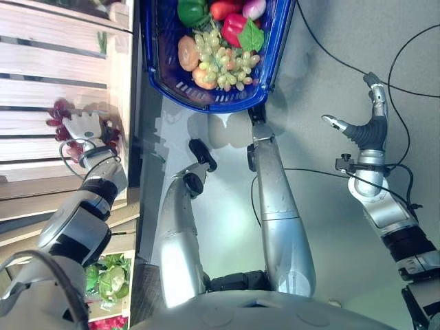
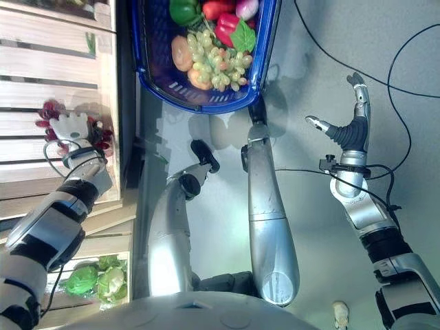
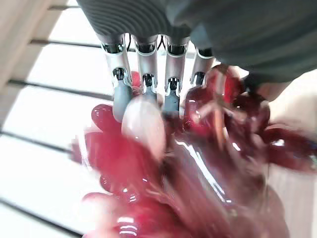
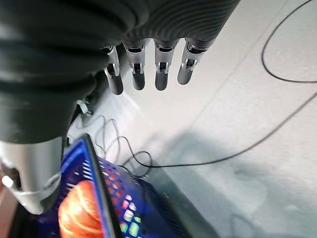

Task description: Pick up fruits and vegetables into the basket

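The wooden slatted shelf [image 1: 62,82] runs along the robot's left side, its pale boards set apart by dark gaps, and a lower tier of it holds green leafy vegetables [image 1: 108,278]. Beside the shelf, on the grey floor [image 1: 344,41], stands the blue basket [image 1: 271,58], a plastic one with slotted walls, already carrying a load: a bunch of pale green grapes [image 1: 227,58] in the middle, a green pepper [image 1: 191,12] and a red pepper [image 1: 235,26] with a green leaf against it, an orange-brown fruit [image 1: 188,52] at the side nearest the shelf, and a pinkish round piece [image 1: 254,8] at the far side. The left robot hand [image 1: 84,128] is on the front edge of the shelf, on a bunch of dark red grapes [image 3: 198,163]; these are glossy, deep wine-red berries packed close together, with bright highlights on their skins, and they spread out on both sides of the hand. In the left wrist view the fingers [image 3: 143,94] reach down into the bunch and curl against the berries, grasping the cluster. The right robot hand [image 1: 368,127] hangs over the floor well apart from the basket, released, its fingers straight and the thumb held out to the side.
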Tool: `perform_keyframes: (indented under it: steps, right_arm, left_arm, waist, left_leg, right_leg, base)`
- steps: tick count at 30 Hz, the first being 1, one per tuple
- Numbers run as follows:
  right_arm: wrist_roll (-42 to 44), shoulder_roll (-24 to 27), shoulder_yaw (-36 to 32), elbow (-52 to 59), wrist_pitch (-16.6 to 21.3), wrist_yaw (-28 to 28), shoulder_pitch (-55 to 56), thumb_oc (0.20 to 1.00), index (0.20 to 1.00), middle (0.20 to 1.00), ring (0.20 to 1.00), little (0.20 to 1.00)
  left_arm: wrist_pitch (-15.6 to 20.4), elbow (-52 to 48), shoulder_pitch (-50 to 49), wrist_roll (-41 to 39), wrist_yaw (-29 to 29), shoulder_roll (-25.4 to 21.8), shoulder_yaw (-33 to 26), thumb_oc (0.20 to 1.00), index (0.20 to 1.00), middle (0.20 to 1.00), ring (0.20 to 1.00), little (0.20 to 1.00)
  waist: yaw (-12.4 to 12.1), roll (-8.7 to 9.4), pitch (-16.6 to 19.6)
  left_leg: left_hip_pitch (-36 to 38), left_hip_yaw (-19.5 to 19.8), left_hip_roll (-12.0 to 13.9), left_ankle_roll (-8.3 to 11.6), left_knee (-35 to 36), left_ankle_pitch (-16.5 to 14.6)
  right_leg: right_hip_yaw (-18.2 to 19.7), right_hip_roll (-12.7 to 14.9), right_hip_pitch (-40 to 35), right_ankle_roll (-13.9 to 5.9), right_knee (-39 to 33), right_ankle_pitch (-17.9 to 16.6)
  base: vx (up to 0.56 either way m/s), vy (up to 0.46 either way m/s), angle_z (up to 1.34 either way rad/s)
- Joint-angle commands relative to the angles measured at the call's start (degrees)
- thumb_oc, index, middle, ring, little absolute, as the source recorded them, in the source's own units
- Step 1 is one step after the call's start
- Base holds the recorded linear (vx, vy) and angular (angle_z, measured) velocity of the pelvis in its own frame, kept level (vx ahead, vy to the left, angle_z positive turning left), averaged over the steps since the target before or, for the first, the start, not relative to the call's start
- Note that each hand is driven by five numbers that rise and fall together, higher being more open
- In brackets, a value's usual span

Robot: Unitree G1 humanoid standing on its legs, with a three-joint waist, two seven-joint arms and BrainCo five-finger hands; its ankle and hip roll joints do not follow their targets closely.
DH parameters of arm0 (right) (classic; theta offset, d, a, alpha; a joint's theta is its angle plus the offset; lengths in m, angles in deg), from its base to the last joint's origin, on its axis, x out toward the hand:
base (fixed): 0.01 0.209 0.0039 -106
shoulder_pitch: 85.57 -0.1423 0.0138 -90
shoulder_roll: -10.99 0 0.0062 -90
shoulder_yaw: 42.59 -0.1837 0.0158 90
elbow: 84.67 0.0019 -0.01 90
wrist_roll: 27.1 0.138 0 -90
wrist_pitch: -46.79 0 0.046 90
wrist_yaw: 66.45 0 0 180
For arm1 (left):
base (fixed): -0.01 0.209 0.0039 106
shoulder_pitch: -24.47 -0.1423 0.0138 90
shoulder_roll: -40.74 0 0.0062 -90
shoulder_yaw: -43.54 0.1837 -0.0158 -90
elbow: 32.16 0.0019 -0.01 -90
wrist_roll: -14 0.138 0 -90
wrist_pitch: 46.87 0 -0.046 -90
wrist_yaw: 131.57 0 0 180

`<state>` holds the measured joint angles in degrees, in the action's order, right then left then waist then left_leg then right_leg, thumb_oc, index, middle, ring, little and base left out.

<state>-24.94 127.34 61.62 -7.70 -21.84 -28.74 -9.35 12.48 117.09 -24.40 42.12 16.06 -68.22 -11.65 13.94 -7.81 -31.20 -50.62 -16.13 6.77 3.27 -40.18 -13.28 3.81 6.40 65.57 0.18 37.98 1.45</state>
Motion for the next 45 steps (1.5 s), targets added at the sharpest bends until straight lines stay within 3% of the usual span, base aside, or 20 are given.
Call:
perform_keyframes:
  steps: [1,10,12,21,23,28,29,31,35,40,44,45]
  right_arm:
    - [-2.6,-0.2,-0.9,3.6,3.5,1.3,5.1,1.000,1.000,1.000,1.000,1.000]
    - [-5.7,0.3,-3.0,5.7,-0.3,-4.5,8.2,1.000,1.000,1.000,1.000,1.000]
    - [-6.6,0.2,-3.0,6.0,-1.4,-5.7,8.5,1.000,1.000,1.000,1.000,1.000]
    - [-14.3,0.3,-1.8,9.3,-12.8,-23.7,9.9,1.000,1.000,1.000,1.000,1.000]
    - [-17.0,0.6,-0.9,11.3,-15.6,-27.4,9.4,1.000,1.000,1.000,1.000,1.000]
    - [-23.0,0.0,2.3,15.7,-18.1,-33.6,6.4,1.000,1.000,1.000,1.000,1.000]
    - [-23.4,-0.3,3.0,16.6,-18.7,-35.0,5.5,1.000,1.000,1.000,1.000,1.000]
    - [-24.2,-0.7,4.4,17.4,-19.8,-36.9,4.2,1.000,1.000,1.000,1.000,1.000]
    - [-25.7,-1.7,8.4,18.8,-22.0,-40.4,-0.8,1.000,1.000,1.000,1.000,1.000]
    - [-25.2,-4.1,13.0,18.3,-24.4,-42.8,-6.8,1.000,1.000,1.000,1.000,1.000]
    - [-23.7,-5.5,14.9,17.4,-27.3,-42.9,-9.3,1.000,1.000,1.000,1.000,1.000]
    - [-22.8,-5.8,15.5,17.2,-28.9,-42.9,-10.2,1.000,1.000,1.000,1.000,1.000]
  left_arm:
    - [4.9,2.8,-6.4,-7.2,-1.3,-4.2,-4.9,0.200,0.200,0.200,0.200,0.200]
    - [21.5,-4.9,-10.3,-18.3,1.7,-5.3,-14.9,0.200,0.200,0.200,0.200,0.200]
    - [23.4,-6.5,-11.2,-19.8,2.2,-5.1,-16.5,0.200,0.200,0.200,0.200,0.200]
    - [33.3,-27.5,-18.8,-36.8,10.6,-4.5,-25.6,0.200,0.200,0.200,0.200,0.200]
    - [33.7,-35.4,-20.8,-41.0,14.1,-4.3,-28.1,0.200,0.200,0.200,0.200,0.200]
    - [36.0,-47.7,-24.7,-49.6,19.9,-1.8,-30.6,0.200,0.200,0.200,0.200,0.200]
    - [36.1,-49.8,-25.1,-50.8,20.9,-1.3,-30.8,0.200,0.200,0.200,0.200,0.200]
    - [36.7,-51.9,-25.6,-52.0,23.1,-0.7,-30.8,0.200,0.200,0.200,0.200,0.200]
    - [34.2,-57.3,-25.2,-54.9,29.3,-0.4,-30.5,0.200,0.200,0.200,0.200,0.200]
    - [33.0,-59.4,-22.9,-48.5,31.2,-1.9,-28.7,0.200,0.200,0.200,0.200,0.200]
    - [31.8,-58.8,-20.9,-38.7,27.3,-4.1,-27.9,0.200,0.200,0.200,0.200,0.200]
    - [31.3,-57.8,-19.6,-36.2,24.3,-5.6,-27.3,0.238,0.238,0.238,0.238,0.238]
  waist:
    - [1.4,0.22,1.4]
    - [1.0,-0.76,1.4]
    - [0.9,-0.80,1.4]
    - [-1.2,-0.63,1.4]
    - [-2.1,-0.49,1.4]
    - [-4.5,0.25,1.4]
    - [-5.0,0.49,1.4]
    - [-5.7,0.75,1.4]
    - [-7.6,1.65,1.8]
    - [-9.4,2.40,3.5]
    - [-10.1,2.98,4.0]
    - [-10.1,3.17,4.0]
  left_leg:
    - [-2.1,1.1,-1.2,-0.66,3.7,2.6]
    - [7.7,0.6,-2.5,-0.84,7.3,4.0]
    - [8.9,0.6,-2.7,-0.82,7.9,4.2]
    - [17.5,2.1,-4.2,-1.02,11.2,4.6]
    - [19.5,2.8,-4.6,-1.27,12.0,4.7]
    - [23.3,4.3,-5.2,-1.63,13.4,4.9]
    - [23.2,4.1,-5.3,-2.14,14.0,6.4]
    - [24.2,4.6,-5.5,-2.21,14.4,6.5]
    - [27.0,6.0,-5.8,-2.41,15.2,6.6]
    - [29.7,7.3,-5.9,-2.48,16.4,6.8]
    - [30.5,7.5,-5.7,-2.41,16.4,6.6]
    - [30.4,7.5,-5.6,-2.35,16.2,6.4]
  right_leg:
    - [-2.3,1.4,-3.2,-4.01,1.4,8.0]
    - [-3.3,2.6,-12.9,-4.57,-0.8,8.5]
    - [-3.5,2.6,-14.3,-4.62,-1.2,8.5]
    - [-5.3,2.8,-24.7,-4.68,-4.4,9.3]
    - [-5.8,2.8,-27.4,-4.59,-5.4,9.4]
    - [-6.9,2.6,-32.7,-4.51,-7.1,9.6]
    - [-7.4,2.6,-33.0,-4.07,-7.9,7.9]
    - [-7.7,2.5,-34.4,-4.04,-8.3,7.9]
    - [-8.4,2.8,-38.4,-3.98,-9.5,7.8]
    - [-9.1,3.4,-41.7,-4.27,-10.5,7.6]
    - [-9.5,3.7,-42.7,-4.45,-11.0,7.4]
    - [-9.5,3.8,-42.6,-4.51,-10.9,7.4]
  base:
    - [0.00,0.000,0.00]
    - [0.01,0.045,0.03]
    - [0.00,0.000,0.00]
    - [0.00,-0.026,0.01]
    - [0.00,-0.077,0.10]
    - [-0.03,-0.108,0.09]
    - [-0.09,-0.122,0.15]
    - [-0.05,-0.098,0.14]
    - [0.01,-0.109,0.12]
    - [0.05,-0.097,0.16]
    - [0.03,-0.074,0.12]
    - [0.01,-0.069,0.05]
